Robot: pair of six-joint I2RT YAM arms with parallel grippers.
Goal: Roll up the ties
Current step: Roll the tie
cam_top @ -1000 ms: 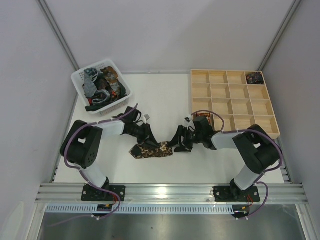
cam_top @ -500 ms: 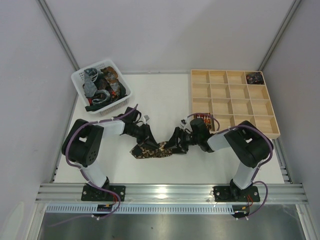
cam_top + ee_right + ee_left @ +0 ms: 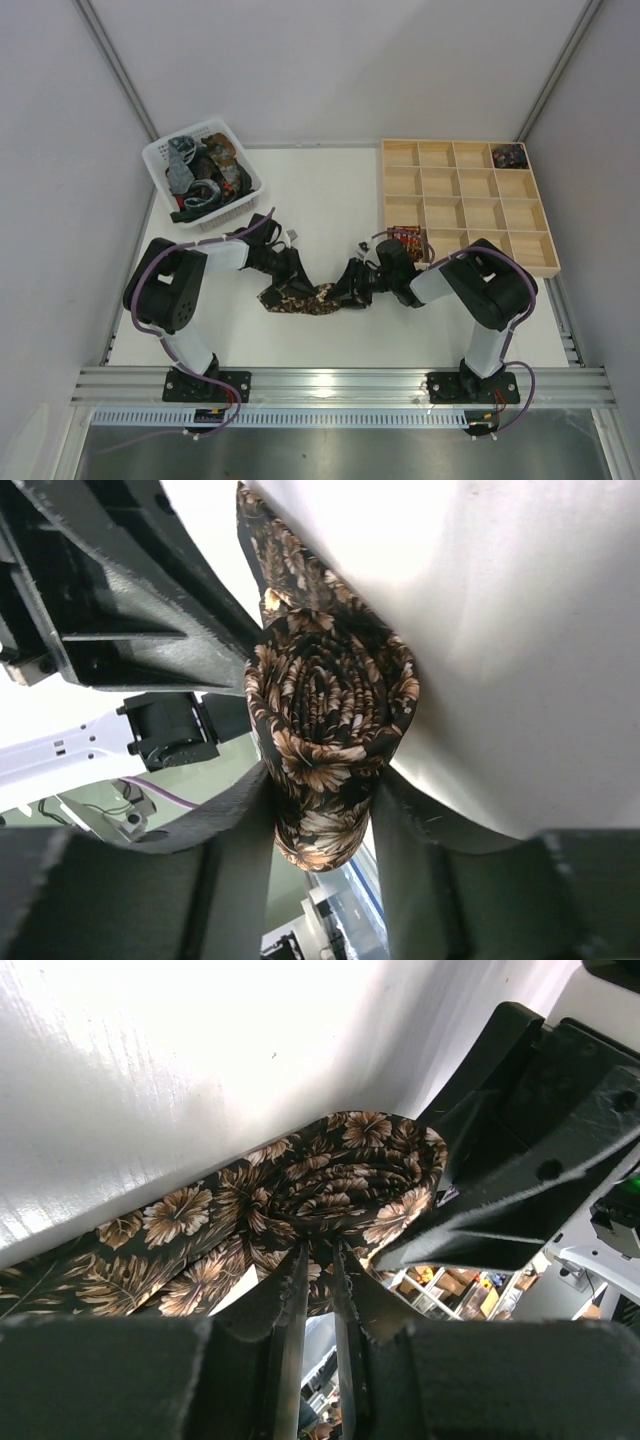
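Biggest thing first: the white table (image 3: 330, 190), with the wooden tray (image 3: 383, 190) of square compartments as the landmark. Well off to the tray's left sits a white basket (image 3: 157, 158) heaped with loose ties (image 3: 200, 172). One back-corner cell of the tray holds something dark, and there's a reddish patterned bit at its near-left corner, too small to tell what.

The brown floral tie (image 3: 300, 298) lies just off the tray's near-left corner, long axis running away from the tray toward the left arm. The end nearest the tray is wound into a fat coil, and the flat tail trails away from the tray.

The right gripper (image 3: 322, 810) has that coil clamped between its fingers, spiral end-on to its camera. The left gripper (image 3: 318, 1260) comes at the coil from the tail side, fingers nearly together, apparently nipping fabric at the coil's edge. Right arm is nearer the tray, so it looks like the one to carry it over.

No brands or readable writing anywhere.
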